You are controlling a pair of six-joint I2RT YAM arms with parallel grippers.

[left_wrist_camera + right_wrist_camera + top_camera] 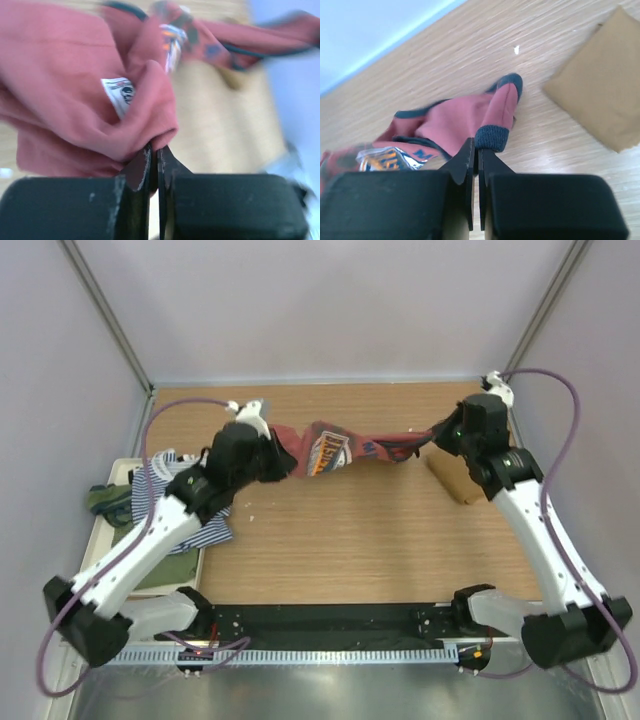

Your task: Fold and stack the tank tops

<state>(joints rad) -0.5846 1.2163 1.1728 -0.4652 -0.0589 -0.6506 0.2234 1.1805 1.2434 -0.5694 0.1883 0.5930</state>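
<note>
**Markings.** The rust-red tank top (345,452) carries a chest graphic (325,452) in orange, white and navy. It has lettering, but the cloth is twisted and no word can be read in any view. The left wrist view shows a white sewn-in label (118,94) with dark print among the folds, too blurred to read. No other writing is seen.

**Left fingers** (141,170). Pressed together, with only a hairline gap between the tips. They are clamped on a gathered fold of the rust-red cloth, which bunches directly above them.

**Right fingers** (466,161). Also pressed together. They pinch the garment at its navy ribbed trim (491,137), and the strap end curls up just beyond the tips.

**Position of the garment.** In the top view it is stretched as a twisted band between the two sets of fingers, at about 12 o'clock from the centre of the tabletop (360,540). The graphic sits nearer the left end. Whether the band clears the wood cannot be told.

**Other garments.**
- The tan-brown tank top (455,480) lies folded flat at 2 o'clock, just beside the right fingers and apart from the red cloth.
- The navy-white striped tank top (165,482) lies crumpled at 9 o'clock, over the edge of a pale tray (98,535).
- The olive green tank top (108,500) lies bunched at the striped top's outer side.
</note>
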